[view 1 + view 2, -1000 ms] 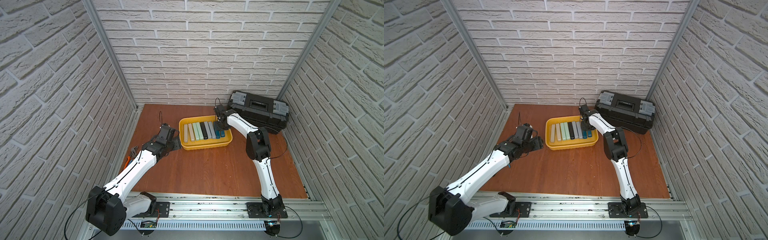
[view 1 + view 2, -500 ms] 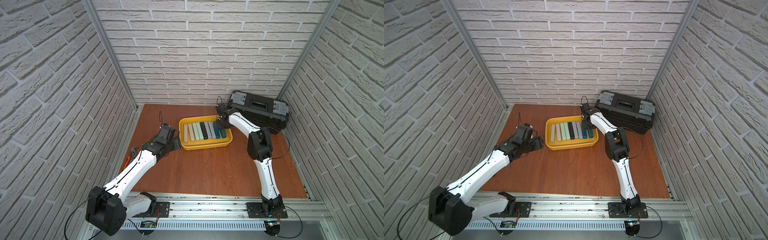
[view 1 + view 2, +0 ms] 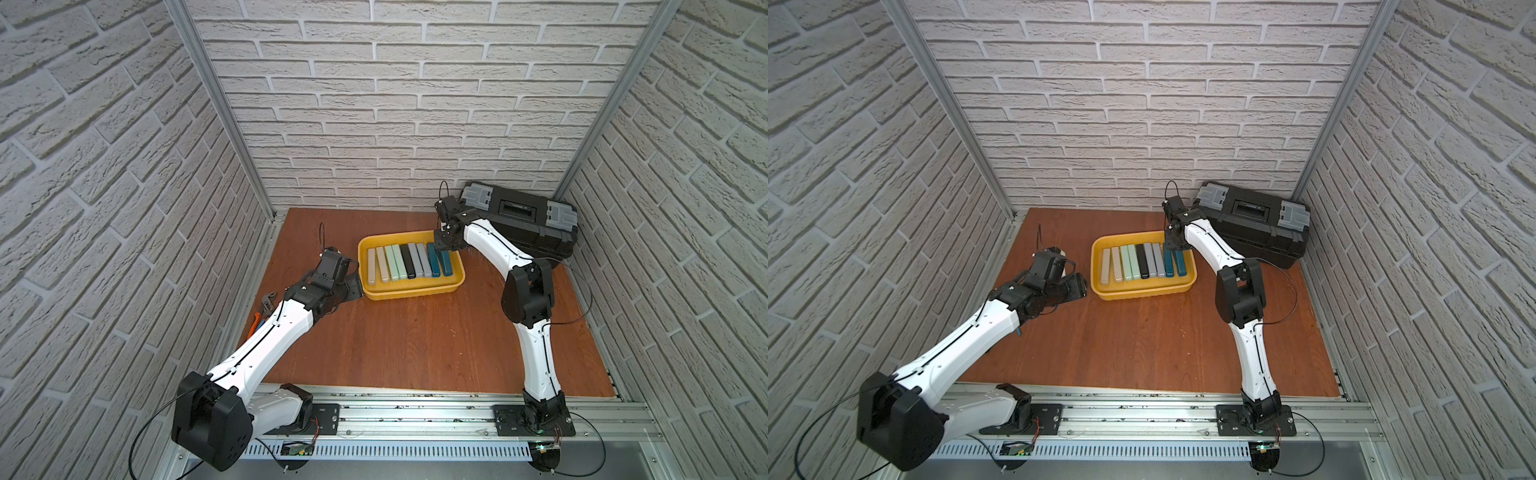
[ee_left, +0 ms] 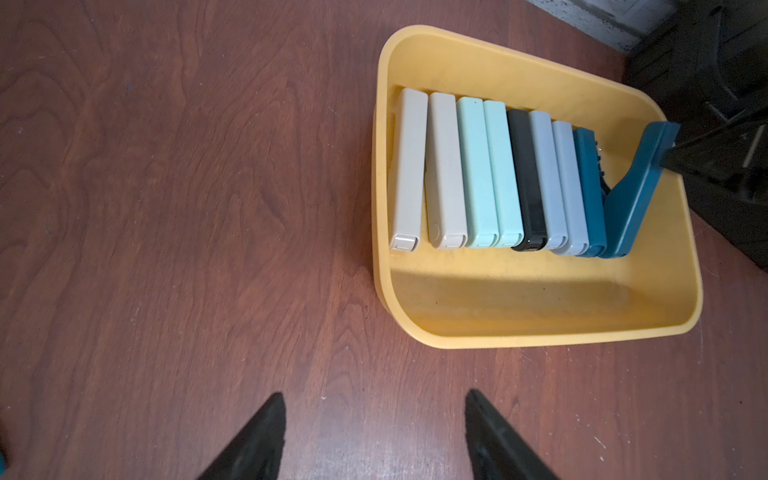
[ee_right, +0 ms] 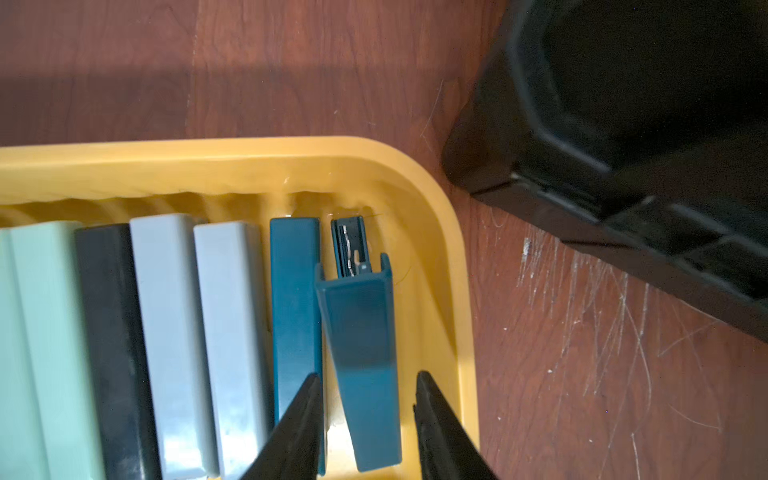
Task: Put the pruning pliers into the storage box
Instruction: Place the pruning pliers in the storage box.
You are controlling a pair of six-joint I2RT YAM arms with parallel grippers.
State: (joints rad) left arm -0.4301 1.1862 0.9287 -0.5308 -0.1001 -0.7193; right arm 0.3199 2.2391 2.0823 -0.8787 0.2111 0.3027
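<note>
The yellow storage box (image 3: 409,293) (image 3: 1142,293) (image 4: 540,336) (image 5: 249,158) holds a row of slim staplers: beige, mint, black, grey, teal. The teal stapler nearest the toolbox (image 4: 636,187) (image 5: 361,353) has its top half tilted up at the far end. My right gripper (image 3: 442,245) (image 3: 1173,245) (image 5: 368,376) straddles that raised half, open, with a slim gap on each side. Beside the box's left wall, my left gripper (image 3: 353,289) (image 3: 1077,286) (image 4: 374,395) is open over bare wood.
A black toolbox with grey latches (image 3: 519,220) (image 3: 1254,220) (image 5: 623,145) stands right behind the box's far right corner. Orange-handled pliers (image 3: 259,316) lie along the table's left edge beside my left arm. Brick walls close three sides.
My right gripper has shifted only slightly at the far right end of the box. The left arm has not moved.
</note>
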